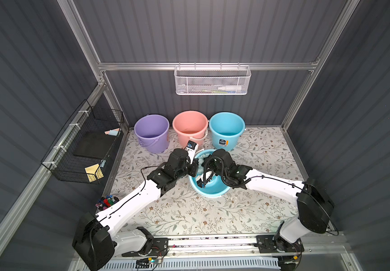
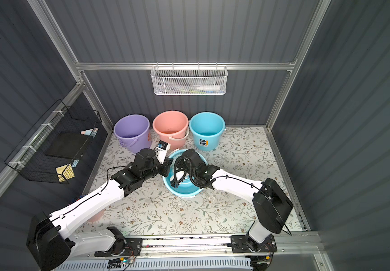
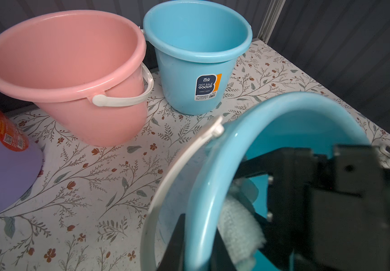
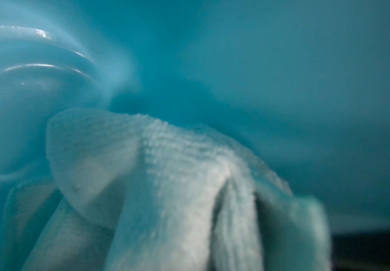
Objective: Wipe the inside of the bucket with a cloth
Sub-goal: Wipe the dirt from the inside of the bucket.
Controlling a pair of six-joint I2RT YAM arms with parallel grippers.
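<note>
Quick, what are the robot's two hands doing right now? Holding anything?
Left gripper: shut on the rim of the tilted blue bucket.
Right gripper: shut on the white cloth, inside that bucket.

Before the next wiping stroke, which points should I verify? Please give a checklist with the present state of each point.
1. Left tool grips the bucket rim: ok, one finger on each side.
2. Bucket is tilted, with its mouth open to the right tool: ok.
3. Right tool is shut on the cloth: ok, the cloth is bunched right in front of its camera.
4. Cloth touches the inner wall: cannot tell, the picture is blurred.
5. Left arm is clear of the pink bucket: cannot tell, they overlap in both top views.
</note>
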